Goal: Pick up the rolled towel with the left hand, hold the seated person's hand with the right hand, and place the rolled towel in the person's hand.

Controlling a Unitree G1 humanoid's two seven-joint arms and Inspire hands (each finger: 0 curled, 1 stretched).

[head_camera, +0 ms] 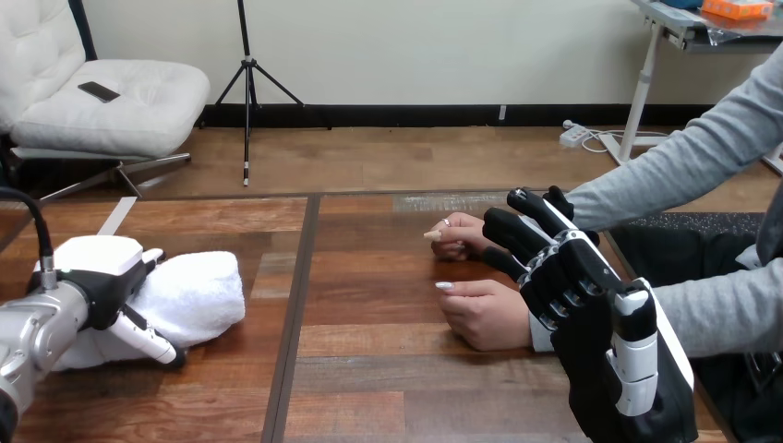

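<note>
The rolled towel (198, 295) lies near the left edge of the table (369, 397). It looks soft, light and compressible; grip across the roll's middle so it stays wound. The left hand (102, 272) rests on its left end; the hand is open. The right hand (600, 332) is open and empty, near the right edge beside the person's nearer hand (480, 314). Both of the person's hands lie loosely curled on their sides, which obstructs placement.

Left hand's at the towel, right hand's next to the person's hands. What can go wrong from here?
1. The right hand is open beside the person's nearer hand, not round it; closing may pinch or miss it.
2. That hand lies thumb up on the wooden table: no palm offered.
3. The soft white rolled towel at the left hand may unroll when lifted.
</note>
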